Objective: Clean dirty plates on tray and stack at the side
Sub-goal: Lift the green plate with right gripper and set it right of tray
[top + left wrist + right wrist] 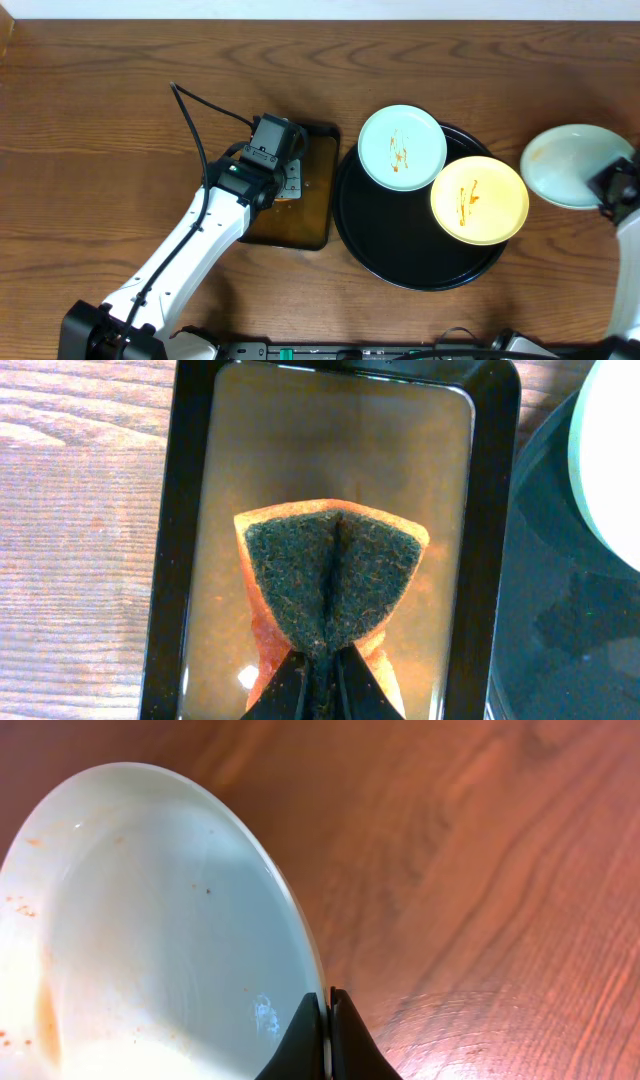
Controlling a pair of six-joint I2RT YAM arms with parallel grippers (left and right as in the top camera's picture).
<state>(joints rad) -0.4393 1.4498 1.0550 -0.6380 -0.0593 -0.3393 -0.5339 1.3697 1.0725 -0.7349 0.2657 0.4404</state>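
Table (100, 120) is wood with visible grain, reddish-brown, low satin sheen; round tray (400, 250) is black, glossy, smooth and plastic-looking. Mint plate (402, 147), yellow plate (479, 200) and pale plate (150, 920) are all smooth and shiny with orange smears on the gloss, plastic or glazed ceramic, can't tell. Sponge (290, 575) is orange foam under a rough dark green fibrous scouring face; rectangular tray (165, 560) has a glossy black rim and reflective brown floor; left arm (190, 240) has a smooth white hard plastic shell.

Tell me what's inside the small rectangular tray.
Above the rectangular tray, not in it: an orange sponge with dark scouring face, pinched by the left gripper. The tray floor beneath the sponge is hidden.
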